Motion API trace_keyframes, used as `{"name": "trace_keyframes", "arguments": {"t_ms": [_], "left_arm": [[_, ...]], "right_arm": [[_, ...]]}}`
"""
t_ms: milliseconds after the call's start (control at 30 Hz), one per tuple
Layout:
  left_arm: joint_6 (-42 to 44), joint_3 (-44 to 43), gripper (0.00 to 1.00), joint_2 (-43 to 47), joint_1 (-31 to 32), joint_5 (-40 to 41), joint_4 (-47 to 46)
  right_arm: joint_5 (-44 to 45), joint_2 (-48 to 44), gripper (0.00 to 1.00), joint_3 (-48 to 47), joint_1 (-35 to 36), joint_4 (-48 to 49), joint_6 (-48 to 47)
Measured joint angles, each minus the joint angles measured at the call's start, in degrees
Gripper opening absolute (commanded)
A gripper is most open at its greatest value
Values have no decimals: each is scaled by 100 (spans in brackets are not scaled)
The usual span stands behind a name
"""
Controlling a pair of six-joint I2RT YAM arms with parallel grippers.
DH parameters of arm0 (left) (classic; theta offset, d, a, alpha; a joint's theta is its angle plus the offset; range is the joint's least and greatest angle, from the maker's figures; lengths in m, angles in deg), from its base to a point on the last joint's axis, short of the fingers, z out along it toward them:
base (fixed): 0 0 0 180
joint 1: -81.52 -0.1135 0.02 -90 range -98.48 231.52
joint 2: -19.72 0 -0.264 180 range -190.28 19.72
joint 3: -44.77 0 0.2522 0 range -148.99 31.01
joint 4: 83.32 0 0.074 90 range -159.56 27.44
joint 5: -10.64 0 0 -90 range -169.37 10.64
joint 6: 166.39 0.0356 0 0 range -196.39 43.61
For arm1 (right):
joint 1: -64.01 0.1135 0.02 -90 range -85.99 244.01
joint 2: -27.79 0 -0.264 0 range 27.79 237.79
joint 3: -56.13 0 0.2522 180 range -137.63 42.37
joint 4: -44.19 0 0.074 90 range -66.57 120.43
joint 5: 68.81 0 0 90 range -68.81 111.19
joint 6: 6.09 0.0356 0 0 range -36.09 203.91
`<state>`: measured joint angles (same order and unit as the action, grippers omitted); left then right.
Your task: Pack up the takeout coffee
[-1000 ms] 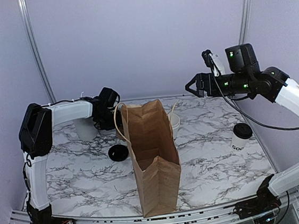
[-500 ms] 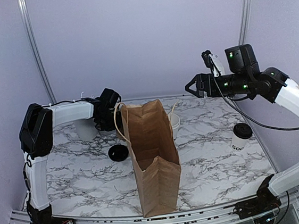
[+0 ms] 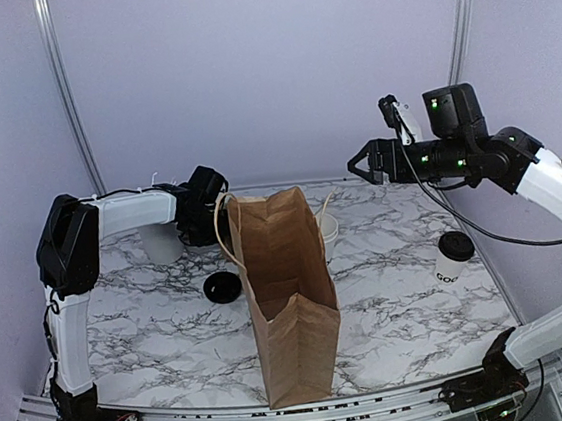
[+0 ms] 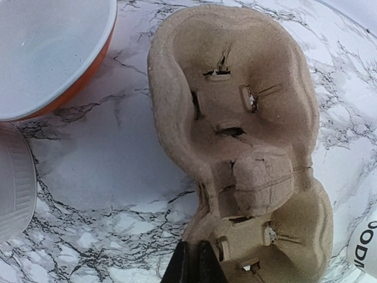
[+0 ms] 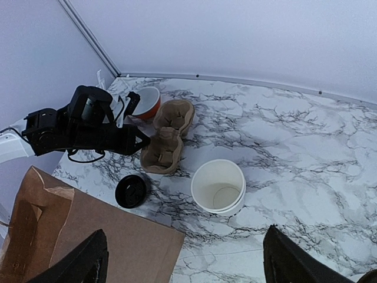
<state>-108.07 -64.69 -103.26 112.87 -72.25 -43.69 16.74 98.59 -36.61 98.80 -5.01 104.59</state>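
Showing the takeout coffee point(image 3: 456, 257) upright on the marble table point(image 3: 390, 289), close to its right edge, black dome lid on top. The right gripper point(image 3: 357, 165) hangs high over the far right of the table, behind the cup and to its left, touching nothing. Its jaws are spread wide. The left gripper point(image 4: 192, 265) lies low at the far left, well apart from the coffee. The upright brown paper bag point(image 3: 287, 290) stands between them. In the left wrist view its fingertips are drawn together and appear to pinch the near rim of a pulp cup carrier point(image 4: 241, 147). Beside the carrier are an orange bowl point(image 5: 147, 101), a loose black lid point(image 3: 223, 286) and a lidless white cup point(image 5: 218, 187).
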Motion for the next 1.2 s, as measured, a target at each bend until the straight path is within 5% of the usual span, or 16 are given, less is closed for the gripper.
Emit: {"name": "trace_keyframes", "arguments": {"t_ms": [1200], "left_arm": [[752,-271,0,20,-223,-885,4]], "right_arm": [[-2,0,88,7,0,9,4]]}}
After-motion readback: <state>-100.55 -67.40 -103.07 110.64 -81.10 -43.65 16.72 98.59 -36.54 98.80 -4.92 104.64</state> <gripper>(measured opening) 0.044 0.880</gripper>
